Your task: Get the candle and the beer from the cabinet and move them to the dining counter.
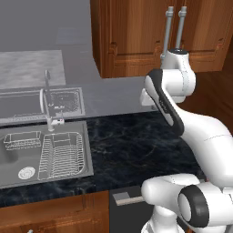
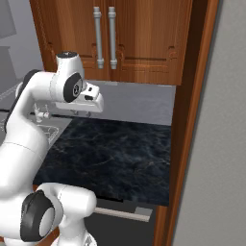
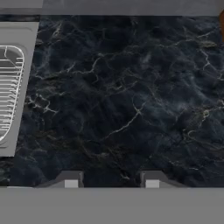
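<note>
Gripper (image 3: 111,183) empty — cabinet (image 2: 134,38) shut above.

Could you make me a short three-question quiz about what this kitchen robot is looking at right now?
1. True or false: the doors of the reddish-brown wooden wall cabinet with long silver bar handles are shut.
2. What lies directly below the two-finger gripper? A) black veined marble counter B) steel sink C) a cooktop
3. What is clamped between the gripper's fingers?

Key
1. True: both panelled doors sit closed.
2. A: the hand view looks straight down on the marble, with the sink's wire rack off to one side.
3. Nothing: the jaws stand apart and bare.
</note>
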You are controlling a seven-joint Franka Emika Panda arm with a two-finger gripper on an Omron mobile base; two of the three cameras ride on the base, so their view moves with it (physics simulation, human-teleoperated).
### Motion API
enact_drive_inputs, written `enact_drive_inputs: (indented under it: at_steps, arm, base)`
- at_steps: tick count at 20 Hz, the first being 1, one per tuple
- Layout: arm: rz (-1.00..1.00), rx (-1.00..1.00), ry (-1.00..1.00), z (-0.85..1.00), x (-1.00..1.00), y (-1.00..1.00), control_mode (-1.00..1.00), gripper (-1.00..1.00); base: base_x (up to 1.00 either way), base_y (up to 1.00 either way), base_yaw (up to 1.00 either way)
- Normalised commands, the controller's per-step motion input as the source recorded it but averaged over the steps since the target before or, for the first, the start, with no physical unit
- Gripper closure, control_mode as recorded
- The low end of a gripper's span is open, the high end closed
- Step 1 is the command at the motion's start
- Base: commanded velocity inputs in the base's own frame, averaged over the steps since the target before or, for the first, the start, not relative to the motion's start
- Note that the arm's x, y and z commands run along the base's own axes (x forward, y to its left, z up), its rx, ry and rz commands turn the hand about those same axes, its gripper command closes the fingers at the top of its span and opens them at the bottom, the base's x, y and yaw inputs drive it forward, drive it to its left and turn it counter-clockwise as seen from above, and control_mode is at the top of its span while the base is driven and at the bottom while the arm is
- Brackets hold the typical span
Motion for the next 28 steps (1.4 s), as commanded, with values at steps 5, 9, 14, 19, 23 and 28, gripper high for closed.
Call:
enact_drive_inputs:
  at_steps: [5,9,14,19,23,28]
  arm:
    - [0.00,0.00,-0.01,0.01,-0.03,0.00,-1.00,-1.00]
    - [0.00,0.00,-0.22,0.24,-0.18,-0.04,-1.00,-1.00]
    - [0.00,0.00,-0.41,0.36,-0.40,-0.07,-1.00,-1.00]
    - [0.01,0.00,-0.49,0.48,-0.39,-0.05,-1.00,-1.00]
    - [0.00,0.01,-0.46,0.42,-0.27,-0.21,-1.00,-1.00]
    - [0.00,0.04,-0.42,0.49,-0.05,-0.23,-1.00,-1.00]
  base:
    - [0.00,0.00,0.00]
    - [0.00,0.00,0.00]
    - [0.00,0.00,0.00]
    - [0.00,0.00,0.00]
    - [0.00,0.00,0.00]
    - [0.00,0.00,0.00]
